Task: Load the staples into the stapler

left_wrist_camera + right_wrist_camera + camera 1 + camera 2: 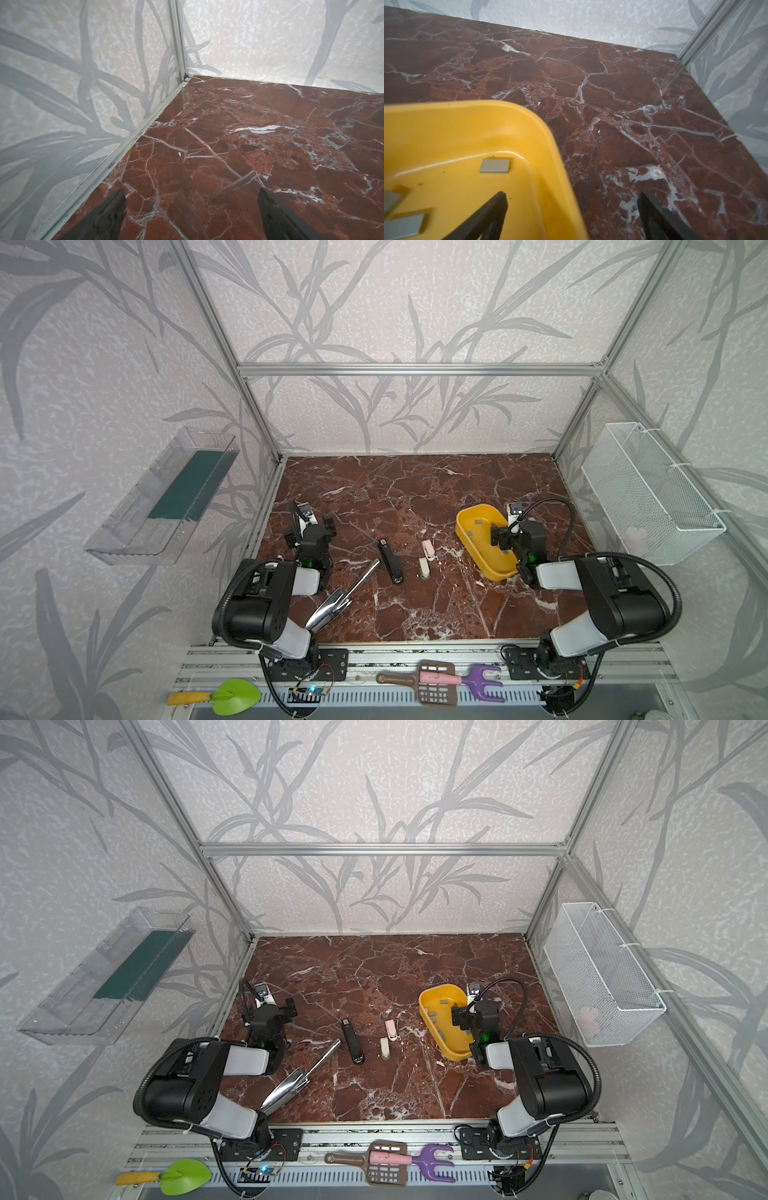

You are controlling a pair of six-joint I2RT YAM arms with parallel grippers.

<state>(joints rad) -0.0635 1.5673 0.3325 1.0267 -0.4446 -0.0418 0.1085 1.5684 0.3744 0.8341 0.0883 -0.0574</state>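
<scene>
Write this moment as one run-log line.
left gripper: open, over table | right gripper: open, astride yellow tray wall | staples: in tray | black stapler: on table, not held

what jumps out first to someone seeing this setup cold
The bright yellow plastic tray on the right of the red-brown marble table, with flat grey staple strips lying in it and the right gripper open over its rim. Next, mid-table, the long black stapler lies beside a shiny metal scoop.
</scene>
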